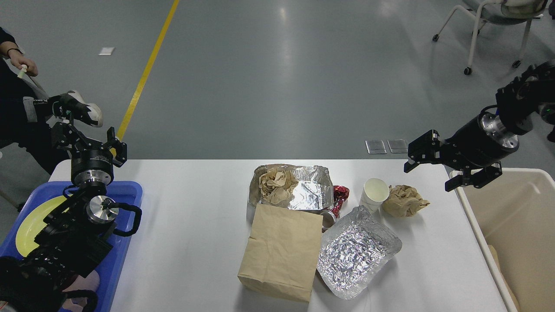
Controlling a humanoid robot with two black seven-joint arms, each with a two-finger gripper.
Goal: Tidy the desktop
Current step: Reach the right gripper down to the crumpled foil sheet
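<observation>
Across the lower middle of the view, desktop (195, 225): large, white, matte, rounded far corners; near edge cut off by the frame.
Centre clutter: flat brown paper bag (282, 251) lying on the white top, its far end overlapping an open foil tray (303, 190) that holds a crumpled brown paper wad (274, 184).
Right of bag: second foil tray (355, 251), crinkled, tilted, touching the bag's edge.
Between trays: red wrapper (339, 195) and a shiny can end (327, 219), both mostly hidden; type hard to make out.
Further right: white paper cup (374, 193) upright, just beside another brown paper ball (404, 200).
Left edge: blue tray (130, 190) with a yellow plate (32, 221), largely covered by the left arm.
Left gripper (89, 138): above the tray's far end, fingers spread, holding nothing.
Right gripper (429, 171): over the far right corner, above the paper ball, jaws apart, empty.
Right edge: beige bin (477, 234), cropped by the frame; contents unclear.
Background: person (17, 86) at far left, mostly cut off; chair (490, 26) at top right, partly out of frame.
</observation>
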